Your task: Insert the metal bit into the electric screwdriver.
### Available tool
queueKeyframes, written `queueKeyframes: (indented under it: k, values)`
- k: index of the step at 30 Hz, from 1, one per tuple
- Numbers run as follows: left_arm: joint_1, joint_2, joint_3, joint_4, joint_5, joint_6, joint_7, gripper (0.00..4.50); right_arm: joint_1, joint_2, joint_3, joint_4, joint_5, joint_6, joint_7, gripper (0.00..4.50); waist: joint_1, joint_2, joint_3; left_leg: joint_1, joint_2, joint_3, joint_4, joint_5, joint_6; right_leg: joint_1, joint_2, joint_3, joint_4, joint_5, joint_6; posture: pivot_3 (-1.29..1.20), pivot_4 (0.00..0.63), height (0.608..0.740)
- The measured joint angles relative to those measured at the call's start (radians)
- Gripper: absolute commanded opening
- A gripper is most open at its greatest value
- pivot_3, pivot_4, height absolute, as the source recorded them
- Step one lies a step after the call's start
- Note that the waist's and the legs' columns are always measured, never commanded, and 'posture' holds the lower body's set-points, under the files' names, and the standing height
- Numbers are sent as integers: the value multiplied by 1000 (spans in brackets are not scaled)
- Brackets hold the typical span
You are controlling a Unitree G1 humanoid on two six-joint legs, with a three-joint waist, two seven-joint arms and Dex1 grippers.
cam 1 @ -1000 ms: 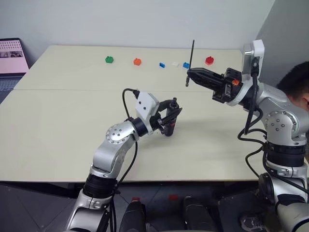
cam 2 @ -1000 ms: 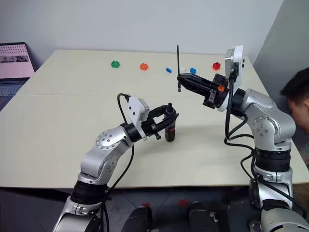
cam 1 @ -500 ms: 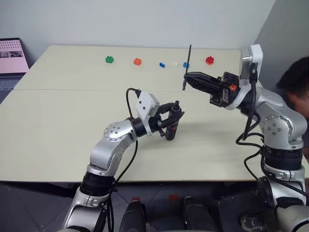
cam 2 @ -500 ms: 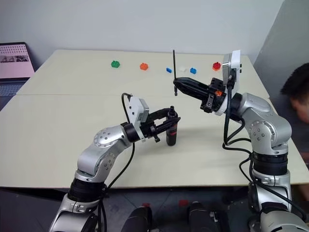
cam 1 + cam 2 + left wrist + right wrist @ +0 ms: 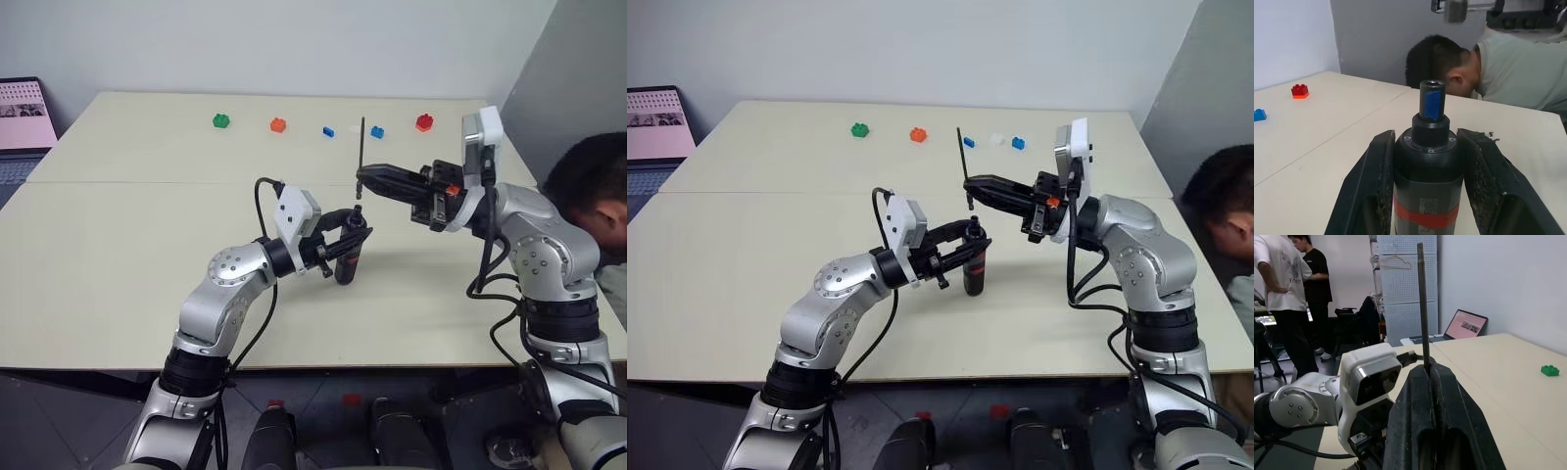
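Thin dark grey metal bit (image 5: 361,157) stands upright, pinched near its lower end between the pressed-together fingers of the right pincer (image 5: 361,176), which points across toward the robot's left, above the table. The bit's lower tip hangs just above and slightly behind the top of the black pen-shaped electric screwdriver (image 5: 345,257), not in it; gap between them visible in both eye views.

Screwdriver is upright, base on or just at the beige table (image 5: 118,255), can't tell if touching. Left pincer (image 5: 1426,181) clamps its body from both sides, fingers (image 5: 1374,191) flush against the barrel above the red band. Socket end faces up; blue collar below the open mouth.

Far side of the table: green brick (image 5: 222,120), orange brick (image 5: 278,124), two blue bricks (image 5: 328,130), red brick (image 5: 424,122). Laptop (image 5: 22,117) at far left edge. A person (image 5: 1484,73) leans in beside the table at the robot's right.
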Motion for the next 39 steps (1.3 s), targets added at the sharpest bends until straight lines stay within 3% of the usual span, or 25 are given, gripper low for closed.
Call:
queueKeyframes:
  k: [39]
  values:
    - [7, 26, 0, -22, -9, 13, -6, 1619, 25, 7, 29, 49, -40, -74, 46, 0, 0, 0, 0, 0, 0, 0, 0, 0, 0, 0, 0, 0, 0, 0, 0, 0, 150, 740]
